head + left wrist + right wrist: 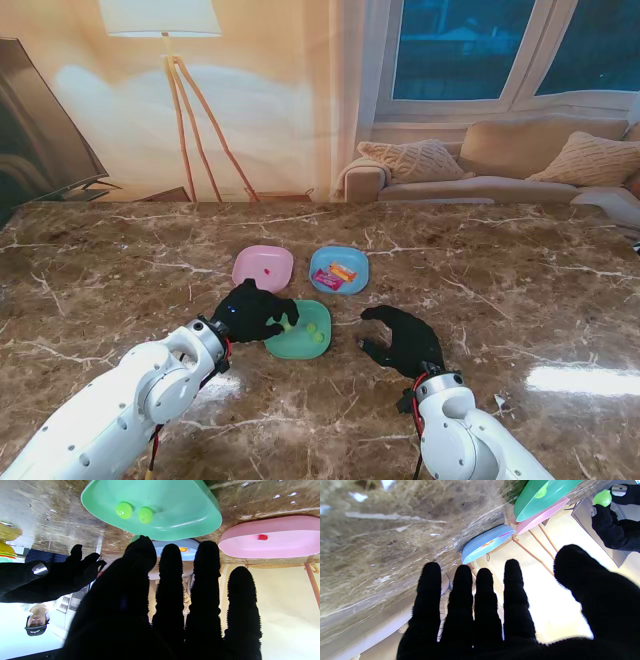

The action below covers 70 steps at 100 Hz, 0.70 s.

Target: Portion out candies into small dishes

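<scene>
Right now I am holding my left hand [252, 311] over the near-left rim of the green dish [301, 331], pinching a green candy [288, 322] between thumb and fingers; the right wrist view is showing that candy [602, 498] clearly at my fingertips. Two more green candies [124, 510] are already lying side by side in the green dish [175, 512]. My right hand [402, 339] is hanging just to the right of that dish with its fingers [461, 597] spread and nothing in it.

Farther from me, the pink dish [262, 267] is holding one small red candy [262, 537], and the blue dish [339, 269] beside it is carrying what look like an orange and a purple wrapped sweet [342, 274]. So each dish is already getting its own kind of candy, and I am judging the sorting to be well along, with this pinched green piece the one now in hand. I am seeing no loose candies elsewhere on the marble table [520, 290], though small ones could be escaping me.
</scene>
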{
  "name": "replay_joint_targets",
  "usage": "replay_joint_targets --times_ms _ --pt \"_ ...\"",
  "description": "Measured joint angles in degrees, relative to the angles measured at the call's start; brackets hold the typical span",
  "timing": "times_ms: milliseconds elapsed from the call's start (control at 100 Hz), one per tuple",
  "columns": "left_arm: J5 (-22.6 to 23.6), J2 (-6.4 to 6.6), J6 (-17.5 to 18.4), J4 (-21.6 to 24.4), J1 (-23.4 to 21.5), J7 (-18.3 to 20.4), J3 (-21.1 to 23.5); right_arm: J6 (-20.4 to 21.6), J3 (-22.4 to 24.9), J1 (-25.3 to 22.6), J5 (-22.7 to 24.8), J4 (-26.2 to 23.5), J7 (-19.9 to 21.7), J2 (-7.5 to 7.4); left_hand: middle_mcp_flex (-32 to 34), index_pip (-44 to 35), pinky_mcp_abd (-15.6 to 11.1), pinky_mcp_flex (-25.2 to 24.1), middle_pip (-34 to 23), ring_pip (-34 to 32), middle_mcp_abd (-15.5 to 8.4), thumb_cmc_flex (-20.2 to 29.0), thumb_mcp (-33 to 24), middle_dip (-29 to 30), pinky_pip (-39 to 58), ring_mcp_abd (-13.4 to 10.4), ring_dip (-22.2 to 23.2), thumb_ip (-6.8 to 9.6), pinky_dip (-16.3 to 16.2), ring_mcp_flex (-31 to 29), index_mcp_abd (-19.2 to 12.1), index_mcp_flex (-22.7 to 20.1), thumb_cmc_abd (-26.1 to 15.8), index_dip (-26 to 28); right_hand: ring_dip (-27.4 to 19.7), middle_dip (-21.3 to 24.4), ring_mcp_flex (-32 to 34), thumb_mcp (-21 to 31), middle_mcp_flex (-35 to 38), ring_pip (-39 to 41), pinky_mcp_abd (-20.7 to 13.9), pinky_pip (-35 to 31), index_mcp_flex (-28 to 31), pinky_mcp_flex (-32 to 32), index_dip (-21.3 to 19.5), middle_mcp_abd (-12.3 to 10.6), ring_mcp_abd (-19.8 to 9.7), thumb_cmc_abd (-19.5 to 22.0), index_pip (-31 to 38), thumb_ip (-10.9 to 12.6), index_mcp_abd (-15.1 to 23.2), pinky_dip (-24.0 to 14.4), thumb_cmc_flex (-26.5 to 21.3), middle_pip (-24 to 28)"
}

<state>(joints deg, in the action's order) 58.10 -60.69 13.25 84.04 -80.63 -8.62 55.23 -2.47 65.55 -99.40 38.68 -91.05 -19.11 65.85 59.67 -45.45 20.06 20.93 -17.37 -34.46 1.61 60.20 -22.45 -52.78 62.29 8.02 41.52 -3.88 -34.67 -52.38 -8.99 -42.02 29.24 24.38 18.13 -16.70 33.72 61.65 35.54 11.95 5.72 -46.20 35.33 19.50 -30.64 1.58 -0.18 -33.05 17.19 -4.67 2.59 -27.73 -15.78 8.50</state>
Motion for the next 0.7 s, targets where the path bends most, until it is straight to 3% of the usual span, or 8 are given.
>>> replay_joint_targets --times_ms 170,360,700 --pt "-0.08 -0.02 0.10 -1.33 0.76 -0.30 -0.48 -0.01 -0.04 0.00 -0.01 -0.08 0.07 0.00 -5.83 4.90 0.01 -1.04 -1.62 0.56 0.82 -0.65 0.42 3.31 -0.16 0.00 0.00 0.20 -0.64 2.28 3.04 -0.04 0.00 -0.85 0.00 0.00 0.00 0.00 -0.62 0.00 0.00 0.00 0.00 0.00 0.00 0.00 0.00 0.00 0.00 0.00 0.01 0.00 0.00 -0.15" --pt "0.17 0.02 0.43 -1.45 0.79 -0.21 -0.36 -0.08 -0.03 -0.04 -0.01 -0.19 0.03 0.01 -9.85 9.70 0.11 -1.17 -5.14 1.27 0.88 -3.64 -3.58 6.91 -0.20 0.03 0.00 0.21 -1.40 3.54 3.48 -0.06 0.00 -1.38 0.00 0.00 0.00 0.00 -0.64 0.00 0.00 0.00 0.00 0.00 0.00 0.01 0.00 0.00 0.00 0.00 0.01 0.00 0.00 -0.13" --pt "0.77 0.16 1.08 -1.45 1.00 -0.03 -0.29 -0.08 0.15 -0.26 0.02 -0.36 -0.02 0.01 -11.43 12.65 0.11 -2.05 -5.91 1.91 0.88 -5.38 -6.94 8.31 -1.18 0.02 0.00 0.21 -1.44 4.21 3.93 0.62 -0.01 -1.39 0.00 0.00 0.00 0.00 -0.65 0.00 0.00 0.00 0.00 0.00 0.00 0.02 0.00 0.00 0.00 0.00 0.02 0.00 0.00 -0.13"
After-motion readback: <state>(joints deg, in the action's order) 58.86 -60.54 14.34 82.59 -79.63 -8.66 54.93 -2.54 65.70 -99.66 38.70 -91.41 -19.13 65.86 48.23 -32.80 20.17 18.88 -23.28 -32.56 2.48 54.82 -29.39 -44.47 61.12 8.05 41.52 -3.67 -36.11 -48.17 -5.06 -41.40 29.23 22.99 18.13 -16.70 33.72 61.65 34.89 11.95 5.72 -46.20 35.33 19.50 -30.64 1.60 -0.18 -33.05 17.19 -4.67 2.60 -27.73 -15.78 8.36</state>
